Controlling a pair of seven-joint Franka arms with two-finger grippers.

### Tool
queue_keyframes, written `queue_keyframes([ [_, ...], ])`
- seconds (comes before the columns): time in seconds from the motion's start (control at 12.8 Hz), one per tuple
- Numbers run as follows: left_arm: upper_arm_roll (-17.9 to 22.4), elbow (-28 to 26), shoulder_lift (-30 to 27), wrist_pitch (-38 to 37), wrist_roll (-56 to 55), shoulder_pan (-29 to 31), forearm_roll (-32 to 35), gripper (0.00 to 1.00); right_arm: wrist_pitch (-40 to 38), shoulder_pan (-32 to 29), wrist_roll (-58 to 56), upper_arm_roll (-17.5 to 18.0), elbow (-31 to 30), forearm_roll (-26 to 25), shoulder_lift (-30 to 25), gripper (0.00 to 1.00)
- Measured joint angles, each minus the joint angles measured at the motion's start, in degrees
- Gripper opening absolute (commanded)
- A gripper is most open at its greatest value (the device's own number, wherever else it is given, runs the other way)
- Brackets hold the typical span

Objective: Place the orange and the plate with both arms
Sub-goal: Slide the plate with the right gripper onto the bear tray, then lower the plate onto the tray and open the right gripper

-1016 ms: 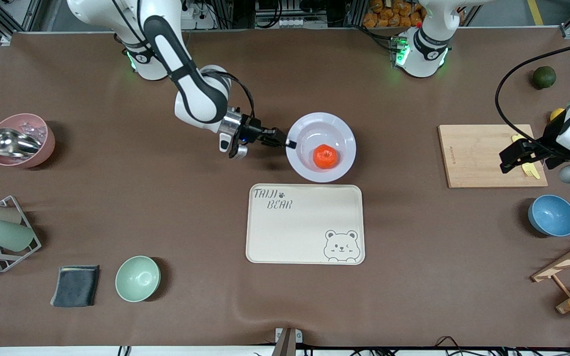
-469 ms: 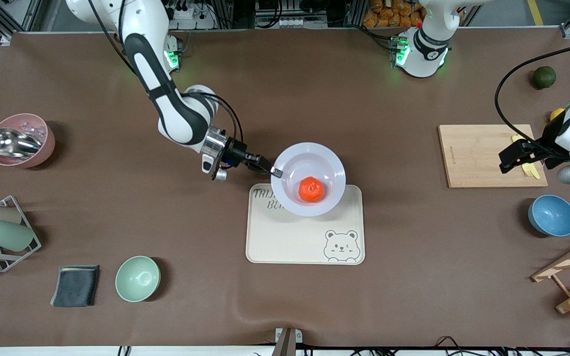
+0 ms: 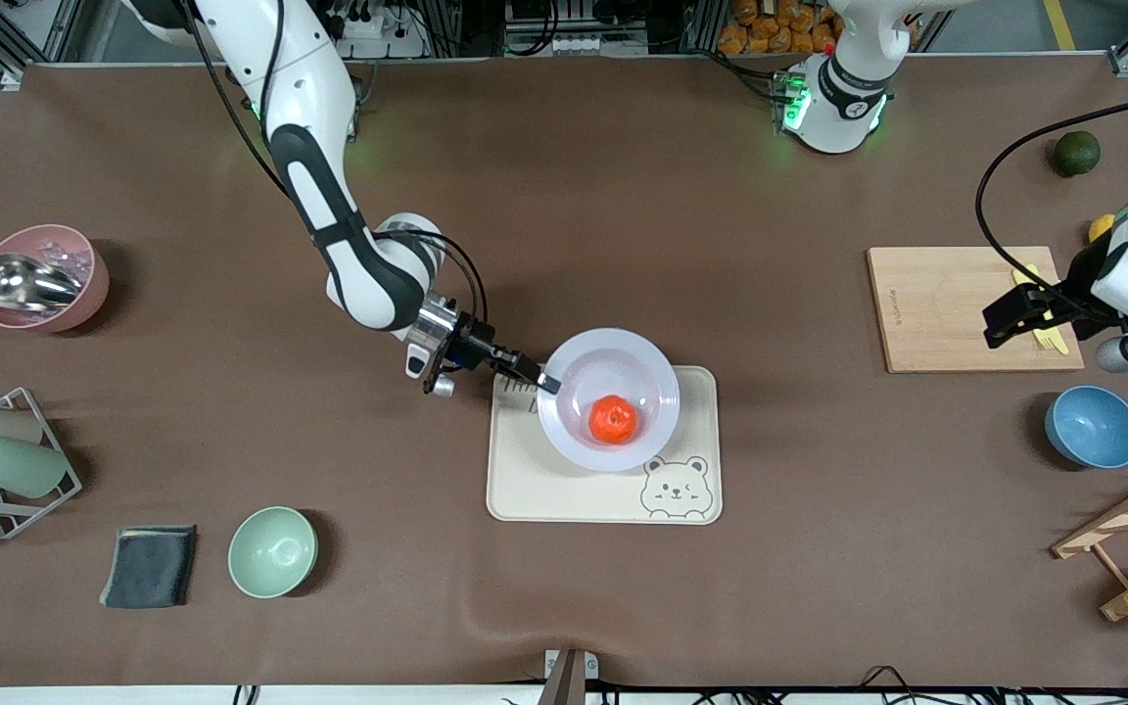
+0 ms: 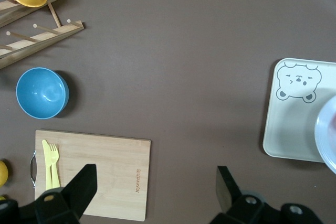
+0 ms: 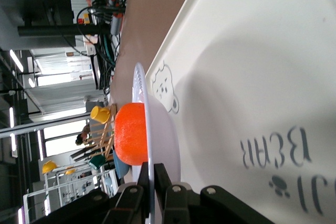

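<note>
Brown, matte table covering (image 3: 623, 607) underneath everything, smooth but for a slight ripple at the near edge. Cream rectangular tray (image 3: 696, 387) with rounded corners, printed with a bear face and lettering, directly below the right gripper's fingertips. Round, glossy, pale lavender-white plate (image 3: 647, 357), shallow with a wide rim, held level over the tray, its edge pinched between the clenched fingers of the right gripper (image 3: 546, 382). Small bright orange-red orange (image 3: 613, 419), slightly flattened and dimpled, resting in the plate's well, just past those fingertips. Flat pale wooden cutting board (image 3: 926, 308) below the left gripper (image 4: 155, 187), fingers spread wide and holding nothing, waiting in the air.
</note>
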Motion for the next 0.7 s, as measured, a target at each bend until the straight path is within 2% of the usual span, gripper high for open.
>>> queue_keyframes([
  [0.31,0.0,-0.2,0.5,0.5,0.0,0.0,0.0,1.00,1.2,-0.1,0.5,0.0,6.8,0.0,5.8,0.00],
  [0.7,0.0,-0.2,0.7,0.7,0.0,0.0,0.0,1.00,1.3,-0.2,0.5,-0.1,9.3,0.0,9.6,0.00],
])
